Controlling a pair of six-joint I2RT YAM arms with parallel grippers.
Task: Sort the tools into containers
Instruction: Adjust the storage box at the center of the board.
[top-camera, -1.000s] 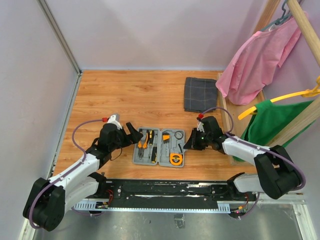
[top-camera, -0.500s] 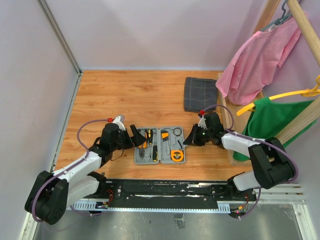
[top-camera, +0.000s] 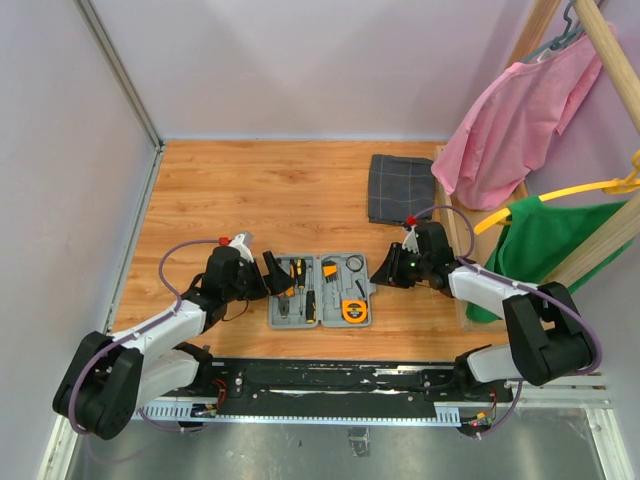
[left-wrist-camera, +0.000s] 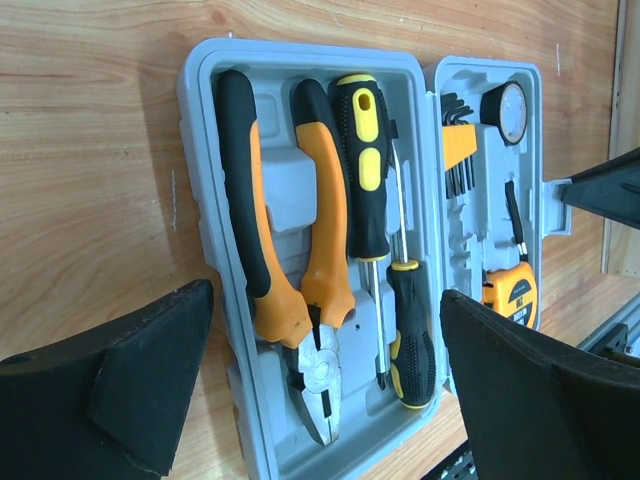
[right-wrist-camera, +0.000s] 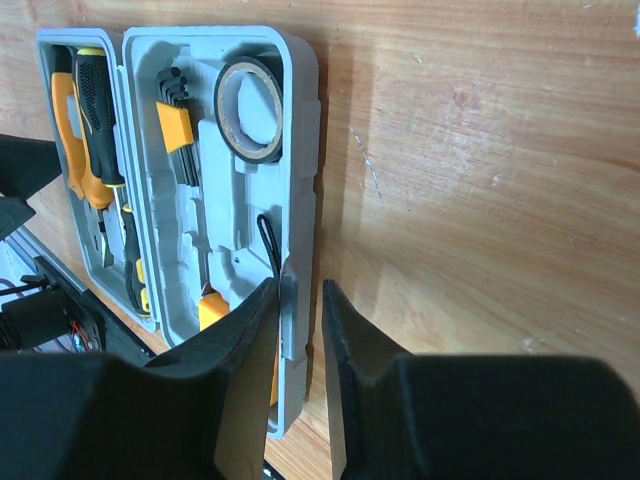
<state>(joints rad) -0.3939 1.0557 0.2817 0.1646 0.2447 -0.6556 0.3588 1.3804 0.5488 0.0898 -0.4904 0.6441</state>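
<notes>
**Inspector:** State the position of the task's item.

**Arms:** The grey tool case (top-camera: 318, 291) lies open and flat on the bench (top-camera: 250, 190), near the front edge and between my two arms. Its left half holds the pliers (left-wrist-camera: 290, 290), a large screwdriver (left-wrist-camera: 362, 160) and a small screwdriver (left-wrist-camera: 410, 330), side by side in their moulded seats. Its right half holds the hex keys (right-wrist-camera: 175, 125), a tape roll (right-wrist-camera: 248, 98) and the orange tape measure (left-wrist-camera: 512, 295).

**Inspector:** Left jaws, relative to the case?

**Arms:** My left jaws stand wide apart and hold nothing. They sit at the case's left edge. My wrist view shows the pliers and both screwdrivers framed between the two fingers, which touch none of them.

**Inspector:** Right jaws?

**Arms:** My right jaws are at the case's right edge and only narrowly apart, with one finger on each side of the latch tab (right-wrist-camera: 288, 300). Bare wood shows between the tab and the outer finger, so they are not clamped. I cannot tell whether the inner finger touches the tab.

**Inspector:** Surroundings?

**Arms:** A folded checked cloth (top-camera: 400, 187) lies well behind the case, towards the right.
</notes>
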